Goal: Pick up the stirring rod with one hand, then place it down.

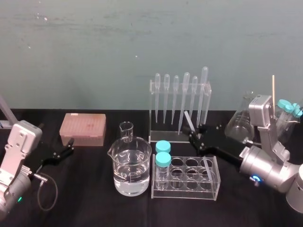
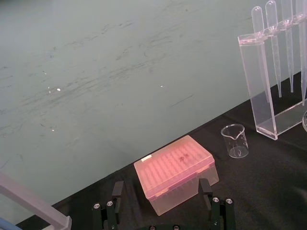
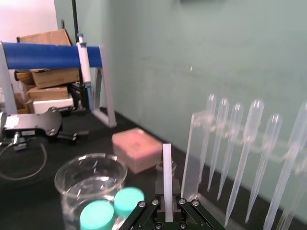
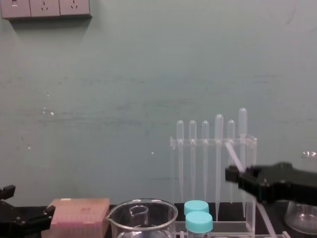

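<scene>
A black surface (image 1: 94, 198) runs along a pale green wall (image 1: 94, 47), with a clear pipette rack (image 1: 180, 135) standing at the back. Just in front of that rack, the right gripper (image 1: 196, 135) pinches the stirring rod (image 1: 189, 119) between its jaws. The rod is tilted, its upper end leaning toward the rack's pipettes and its lower end slanting down on the robot's side of the rack. I cannot tell whether that end touches anything. Well to the left of the rack, the left gripper (image 1: 70, 146) sits low by the pink tip box (image 1: 83, 128), jaws spread and holding nothing.
</scene>
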Controlling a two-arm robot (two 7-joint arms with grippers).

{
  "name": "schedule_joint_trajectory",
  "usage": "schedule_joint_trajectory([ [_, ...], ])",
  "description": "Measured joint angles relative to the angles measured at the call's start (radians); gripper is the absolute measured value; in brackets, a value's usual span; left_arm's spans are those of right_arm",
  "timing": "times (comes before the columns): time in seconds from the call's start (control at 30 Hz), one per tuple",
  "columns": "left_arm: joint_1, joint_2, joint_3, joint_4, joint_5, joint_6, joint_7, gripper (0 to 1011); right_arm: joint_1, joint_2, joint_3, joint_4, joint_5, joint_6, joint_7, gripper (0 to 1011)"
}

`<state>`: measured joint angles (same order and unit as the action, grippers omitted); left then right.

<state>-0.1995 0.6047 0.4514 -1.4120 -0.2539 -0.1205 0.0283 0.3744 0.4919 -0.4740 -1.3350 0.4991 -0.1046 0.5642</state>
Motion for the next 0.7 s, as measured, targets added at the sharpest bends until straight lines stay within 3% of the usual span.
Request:
schedule_joint_trajectory([
  [0.27, 0.000, 0.000, 0.000, 0.000, 0.000, 0.000, 0.000, 1000, 0.020, -0.037, 0.030, -0.014, -0.091, -0.153, -0.047, 66],
  [0.53, 0.000, 0.000, 0.000, 0.000, 0.000, 0.000, 0.000, 1000, 0.011, -0.077, 0.075, 0.002, -0.105, -0.306, -0.054, 66],
  [0.7, 0.000, 0.000, 0.000, 0.000, 0.000, 0.000, 0.000, 1000, -0.021, -0.100, 0.112, 0.018, -0.085, -0.414, -0.050, 66],
])
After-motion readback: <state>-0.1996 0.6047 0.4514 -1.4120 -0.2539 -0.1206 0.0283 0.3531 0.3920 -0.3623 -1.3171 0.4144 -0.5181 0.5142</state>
